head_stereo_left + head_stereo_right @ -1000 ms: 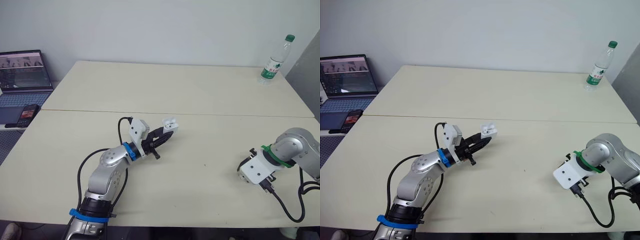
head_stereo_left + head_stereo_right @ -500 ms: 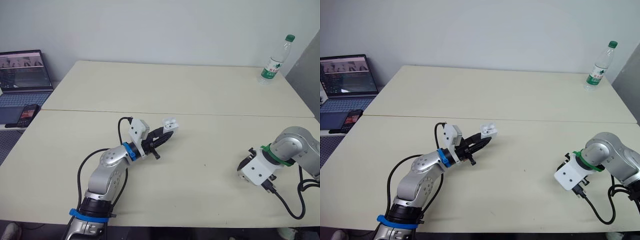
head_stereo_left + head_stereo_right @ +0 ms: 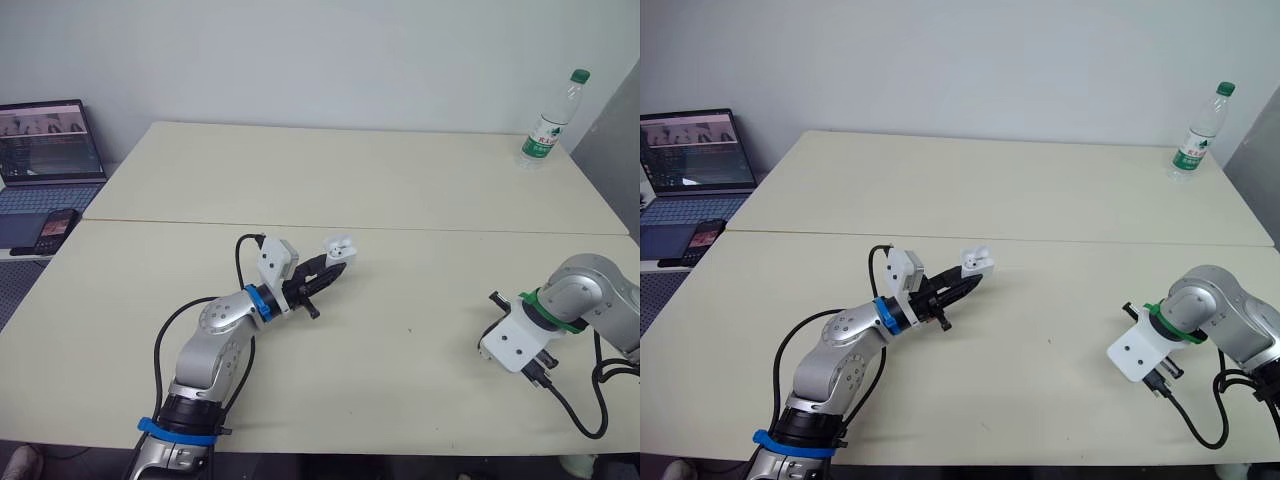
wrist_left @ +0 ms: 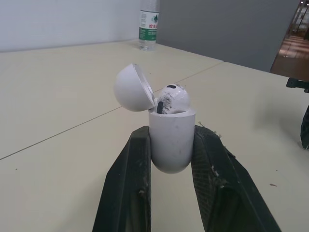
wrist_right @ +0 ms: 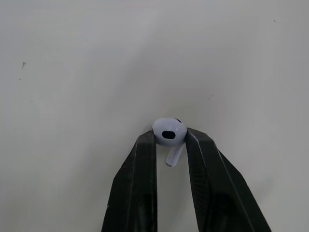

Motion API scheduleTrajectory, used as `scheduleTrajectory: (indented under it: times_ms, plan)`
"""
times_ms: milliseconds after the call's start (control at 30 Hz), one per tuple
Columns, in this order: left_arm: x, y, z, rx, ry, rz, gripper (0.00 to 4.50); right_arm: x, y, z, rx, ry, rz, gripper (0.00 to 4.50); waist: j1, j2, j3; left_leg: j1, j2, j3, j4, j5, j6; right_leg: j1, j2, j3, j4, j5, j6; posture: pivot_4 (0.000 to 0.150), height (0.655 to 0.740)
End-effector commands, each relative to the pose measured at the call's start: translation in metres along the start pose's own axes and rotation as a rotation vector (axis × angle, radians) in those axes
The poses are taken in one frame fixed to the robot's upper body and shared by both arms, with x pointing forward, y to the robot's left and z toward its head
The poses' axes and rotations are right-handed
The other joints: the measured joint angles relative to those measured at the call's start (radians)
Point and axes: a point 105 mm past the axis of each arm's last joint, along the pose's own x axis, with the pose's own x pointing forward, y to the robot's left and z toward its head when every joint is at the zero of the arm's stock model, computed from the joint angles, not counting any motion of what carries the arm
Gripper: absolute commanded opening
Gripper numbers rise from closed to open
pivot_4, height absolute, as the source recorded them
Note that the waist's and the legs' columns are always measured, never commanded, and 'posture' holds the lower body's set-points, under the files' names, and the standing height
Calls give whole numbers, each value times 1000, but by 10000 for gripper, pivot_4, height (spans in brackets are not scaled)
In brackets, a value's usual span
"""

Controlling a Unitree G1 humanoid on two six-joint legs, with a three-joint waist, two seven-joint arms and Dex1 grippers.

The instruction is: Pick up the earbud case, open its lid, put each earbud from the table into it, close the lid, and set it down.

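The left gripper (image 3: 333, 268) squeezes the white earbud case (image 4: 171, 145) between its two fingers and holds it up over the middle of the worktop (image 3: 400, 190), with the lid (image 4: 133, 88) tipped open and one earbud (image 4: 173, 96) sitting inside. Well apart on the right side, the right gripper (image 5: 170, 140) pinches the other earbud (image 5: 169, 130) by its round head, low over the worktop. A water bottle (image 3: 548, 125) stands at the far right corner, and a laptop (image 3: 45, 150) and a phone (image 3: 58, 224) sit off to the left.
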Motion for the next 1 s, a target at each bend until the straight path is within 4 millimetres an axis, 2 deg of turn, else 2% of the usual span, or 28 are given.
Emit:
scheduleTrajectory:
  times_ms: [33, 133, 267, 533, 767, 1000]
  plan:
    - [-1, -1, 10, 36, -34, -4, 7720, -5, -3, 4, -14, -7, -12, 7915, 0, 0, 0, 0, 0, 0, 0, 0, 0, 0, 0, 0, 0, 0, 0, 1500, 7389]
    - [-1, -1, 10, 37, -34, -4, 7720, -6, -2, 4, 16, -5, -11, 7915, 0, 0, 0, 0, 0, 0, 0, 0, 0, 0, 0, 0, 0, 0, 0, 1500, 7389]
    - [-1, -1, 10, 37, -34, -3, 7720, -8, 2, -4, 207, 50, -9, 7915, 1, 0, 0, 0, 0, 0, 0, 0, 0, 0, 0, 0, 0, 0, 0, 1500, 7389]
    - [1, -2, 9, 37, -32, -9, 7720, -7, 9, 9, 570, 46, -17, 7915, 2, 0, 0, 0, 0, -1, 0, 0, 0, 0, 0, -1, 0, 0, 0, 1500, 7389]
    - [2, -3, 10, 40, -29, -15, 7720, -5, 8, 5, 824, 76, -54, 7915, 2, 0, 0, 0, 0, -1, 0, 0, 0, 0, 0, -1, 0, 0, 0, 1500, 7389]
    - [2, -3, 10, 42, -29, -18, 7720, -5, 6, 6, 831, 82, -64, 7915, 2, 0, 0, 0, -1, -1, 0, 0, 0, 0, 0, -1, 0, 0, 0, 1500, 7389]
